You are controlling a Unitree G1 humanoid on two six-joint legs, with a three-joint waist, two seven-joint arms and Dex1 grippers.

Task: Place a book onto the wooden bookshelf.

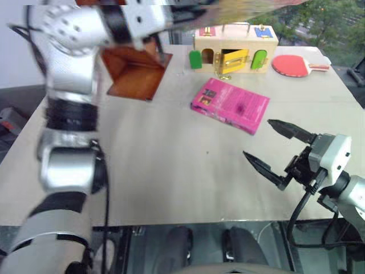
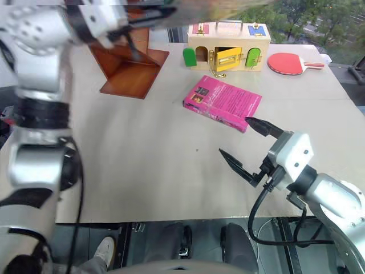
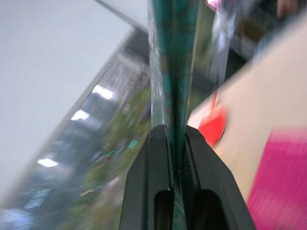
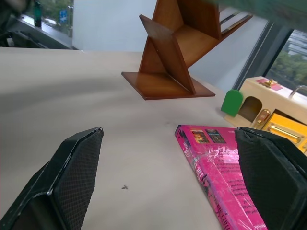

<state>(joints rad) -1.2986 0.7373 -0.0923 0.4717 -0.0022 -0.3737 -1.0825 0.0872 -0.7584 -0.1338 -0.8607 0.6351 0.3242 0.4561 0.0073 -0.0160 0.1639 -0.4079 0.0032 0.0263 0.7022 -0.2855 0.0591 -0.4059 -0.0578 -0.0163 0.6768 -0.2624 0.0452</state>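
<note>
Book (image 3: 173,57) is pinched edge-on in our left gripper (image 3: 176,143), raised, apparently for slotting, to the right of the bookshelf (image 2: 128,71) at the desk's far left corner. Right gripper (image 1: 272,147) hangs wide, empty.

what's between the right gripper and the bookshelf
Mostly bare table; the pink book lies just off that line, in the right wrist view of the right gripper and bookshelf.

The book (image 3: 173,72) is blurred, cut off above.
</note>
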